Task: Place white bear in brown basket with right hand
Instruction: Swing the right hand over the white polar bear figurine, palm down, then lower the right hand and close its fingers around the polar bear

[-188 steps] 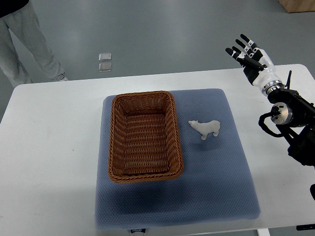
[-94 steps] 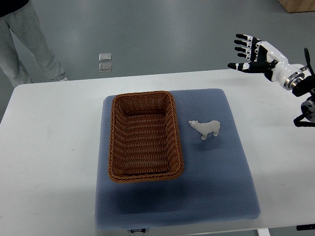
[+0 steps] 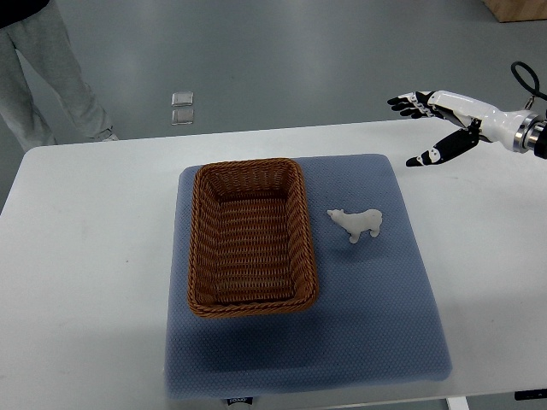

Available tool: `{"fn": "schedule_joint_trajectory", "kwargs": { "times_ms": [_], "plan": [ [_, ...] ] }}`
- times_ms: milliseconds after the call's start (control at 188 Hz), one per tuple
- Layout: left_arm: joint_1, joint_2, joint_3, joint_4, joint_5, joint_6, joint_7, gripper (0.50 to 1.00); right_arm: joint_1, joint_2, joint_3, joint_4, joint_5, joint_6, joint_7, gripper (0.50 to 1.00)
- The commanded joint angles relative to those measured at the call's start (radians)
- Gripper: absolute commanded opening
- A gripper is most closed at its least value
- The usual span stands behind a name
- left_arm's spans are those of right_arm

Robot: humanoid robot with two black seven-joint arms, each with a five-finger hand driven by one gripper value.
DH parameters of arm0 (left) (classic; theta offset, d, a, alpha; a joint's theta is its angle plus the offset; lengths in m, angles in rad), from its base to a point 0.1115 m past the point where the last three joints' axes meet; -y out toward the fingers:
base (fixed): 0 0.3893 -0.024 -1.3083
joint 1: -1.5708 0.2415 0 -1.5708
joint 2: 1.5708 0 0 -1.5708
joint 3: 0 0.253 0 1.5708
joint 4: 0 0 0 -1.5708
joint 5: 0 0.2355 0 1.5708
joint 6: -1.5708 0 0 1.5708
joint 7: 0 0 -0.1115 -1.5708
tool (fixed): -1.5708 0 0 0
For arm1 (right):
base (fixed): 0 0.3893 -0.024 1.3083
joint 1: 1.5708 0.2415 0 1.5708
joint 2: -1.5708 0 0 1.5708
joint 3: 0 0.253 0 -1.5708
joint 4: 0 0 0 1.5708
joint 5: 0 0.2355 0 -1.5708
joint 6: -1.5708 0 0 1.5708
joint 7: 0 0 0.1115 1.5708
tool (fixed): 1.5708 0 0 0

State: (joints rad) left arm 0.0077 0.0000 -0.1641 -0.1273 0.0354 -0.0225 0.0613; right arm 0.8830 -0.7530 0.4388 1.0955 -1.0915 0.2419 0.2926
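I've got the white worktop (image 3: 94,256) w/ a blue mat (image 3: 376,316) spread across the middle. On the mat's left half sits the brown basket (image 3: 249,237), wicker, empty as far as I can see, long side running away from me. Just right of the basket, apart from its rim, the white bear (image 3: 358,223) lies flat on the mat, head toward the basket.

My right hand (image 3: 436,115) hangs above the worktop's far right corner, well apart from the bear, fingers spread, holding nothing. Left arm not in shot.

Bear looks small, stiff, prob. light plastic, maybe a bit slick. I'd pinch across the body between front and back legs; legs and snout too thin for a sure grip.

Nothing stands between hand and bear. The basket wall needs clearing on the carry. A person's legs (image 3: 47,73) show top left, far off.
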Motion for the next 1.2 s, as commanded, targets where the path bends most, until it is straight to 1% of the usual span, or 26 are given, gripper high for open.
{"fn": "schedule_joint_trajectory", "kwargs": {
  "times_ms": [0, 123, 203, 277, 331, 416, 618, 720, 1045, 1194],
  "plan": [
    [0.0, 0.0, 0.0, 0.0, 0.0, -0.001, 0.0, 1.0, 0.016, -0.028, -0.017, 0.049, -0.114, 0.02, -0.006, 0.919],
    [0.0, 0.0, 0.0, 0.0, 0.0, -0.001, 0.0, 1.0, 0.027, -0.046, -0.051, 0.104, -0.261, 0.043, -0.015, 0.919],
    [0.001, 0.0, 0.0, 0.0, 0.0, 0.001, 0.0, 1.0, 0.042, -0.045, -0.081, 0.124, -0.33, 0.043, -0.016, 0.919],
    [0.0, 0.0, 0.0, 0.0, 0.0, -0.001, 0.0, 1.0, 0.076, -0.031, -0.132, 0.132, -0.372, 0.039, -0.032, 0.919],
    [0.0, 0.0, 0.0, 0.0, 0.0, 0.001, 0.0, 1.0, 0.1, -0.017, -0.155, 0.133, -0.372, 0.039, -0.046, 0.919],
    [0.0, 0.0, 0.0, 0.0, 0.0, -0.001, 0.0, 1.0, 0.12, 0.004, -0.164, 0.138, -0.367, 0.043, -0.047, 0.919],
    [0.0, 0.0, 0.0, 0.0, 0.0, -0.001, 0.0, 1.0, 0.12, 0.086, -0.17, 0.15, -0.36, 0.059, -0.064, 0.919],
    [0.001, 0.0, 0.0, 0.0, 0.0, -0.001, 0.0, 1.0, 0.113, 0.116, -0.193, 0.15, -0.358, 0.059, -0.092, 0.917],
    [0.0, 0.0, 0.0, 0.0, 0.0, -0.001, 0.002, 1.0, 0.071, 0.141, -0.196, 0.122, -0.329, 0.059, -0.113, 0.909],
    [0.0, 0.0, 0.0, 0.0, 0.0, -0.001, 0.0, 1.0, 0.07, 0.158, -0.195, 0.113, -0.327, 0.056, -0.128, 0.891]
  ]
}}
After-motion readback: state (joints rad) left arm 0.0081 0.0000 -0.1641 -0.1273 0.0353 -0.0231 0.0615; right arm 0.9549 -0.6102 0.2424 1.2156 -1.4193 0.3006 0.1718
